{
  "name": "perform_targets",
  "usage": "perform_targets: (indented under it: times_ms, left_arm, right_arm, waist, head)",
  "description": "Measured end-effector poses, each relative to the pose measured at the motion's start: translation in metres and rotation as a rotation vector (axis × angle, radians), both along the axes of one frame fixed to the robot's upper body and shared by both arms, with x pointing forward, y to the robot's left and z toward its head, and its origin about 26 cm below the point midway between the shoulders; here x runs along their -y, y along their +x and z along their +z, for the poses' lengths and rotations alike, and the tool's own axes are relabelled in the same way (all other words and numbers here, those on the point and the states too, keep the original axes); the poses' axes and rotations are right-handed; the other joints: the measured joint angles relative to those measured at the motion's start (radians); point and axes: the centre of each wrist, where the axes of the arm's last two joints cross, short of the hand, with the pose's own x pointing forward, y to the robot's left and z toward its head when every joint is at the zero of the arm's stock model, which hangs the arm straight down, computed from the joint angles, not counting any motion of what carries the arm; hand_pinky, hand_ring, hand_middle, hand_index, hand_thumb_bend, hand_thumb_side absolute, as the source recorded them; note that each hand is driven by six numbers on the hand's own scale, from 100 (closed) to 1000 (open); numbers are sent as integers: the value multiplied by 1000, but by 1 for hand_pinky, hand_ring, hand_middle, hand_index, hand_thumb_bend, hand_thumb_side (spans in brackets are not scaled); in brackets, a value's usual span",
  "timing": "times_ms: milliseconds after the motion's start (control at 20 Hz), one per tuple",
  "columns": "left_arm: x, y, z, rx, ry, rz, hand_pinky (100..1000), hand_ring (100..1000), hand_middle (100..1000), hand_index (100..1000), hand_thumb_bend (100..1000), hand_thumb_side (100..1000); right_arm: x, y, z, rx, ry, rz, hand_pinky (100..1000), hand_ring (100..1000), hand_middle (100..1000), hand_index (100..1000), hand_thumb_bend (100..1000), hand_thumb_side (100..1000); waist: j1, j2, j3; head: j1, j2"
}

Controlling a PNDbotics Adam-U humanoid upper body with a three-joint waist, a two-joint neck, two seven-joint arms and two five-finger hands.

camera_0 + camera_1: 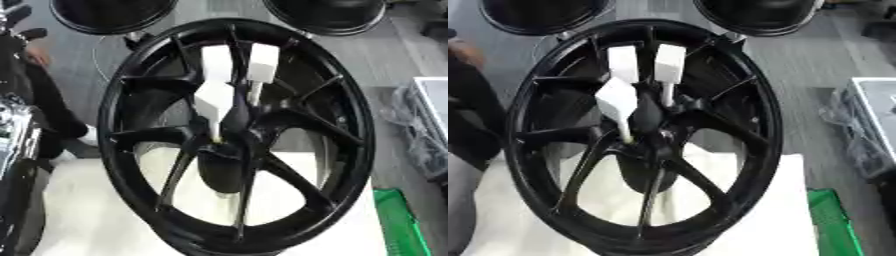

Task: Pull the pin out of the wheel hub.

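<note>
Grey flooring lay behind a white-covered table. On that table a black wheel hub lay face up, filling the middle of both views. White pin-like pieces stuck up from its middle. Two more black wheels stood beyond it. Neither robot hand appeared, so their state could not be told.

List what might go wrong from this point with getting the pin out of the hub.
1. The black wheel lies face up on the white pad; a pull might tip or lift it.
2. Three white handled pieces stick up close together from the hub; the wrong one might get grabbed.
3. Neither robot hand is in view, so the reach starts from outside the scene.
</note>
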Motion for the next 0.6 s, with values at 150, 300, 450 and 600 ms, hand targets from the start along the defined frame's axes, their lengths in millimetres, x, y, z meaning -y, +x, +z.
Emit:
perform_targets:
  times_ms: [150, 300, 450, 600]
  left_arm:
    - [1, 1, 1, 2, 2, -6, 631, 777, 714, 764, 158, 717]
    - [3, 2, 3, 2, 6, -17, 632, 777, 715, 764, 158, 717]
    - [5, 3, 3, 1, 12, -31, 632, 778, 715, 764, 159, 717]
    - [7, 3, 3, -4, 14, -45, 632, 778, 715, 765, 159, 717]
  right_arm:
    - [28, -14, -29, -18, 5, -143, 739, 698, 758, 871, 100, 148]
    - [41, -30, -56, -32, -23, -233, 849, 840, 874, 934, 100, 292]
    - [44, -47, -79, -46, -70, -295, 859, 870, 902, 947, 100, 374]
    - [39, -64, -90, -39, -120, -335, 856, 868, 904, 947, 100, 388]
  waist:
    - [0, 1, 14]
    - [-1, 1, 31]
    - [-3, -1, 45]
    - [-4, -4, 59]
  head:
    - [-7, 0]
    - [-18, 0]
    - [-31, 0]
    - [-42, 1]
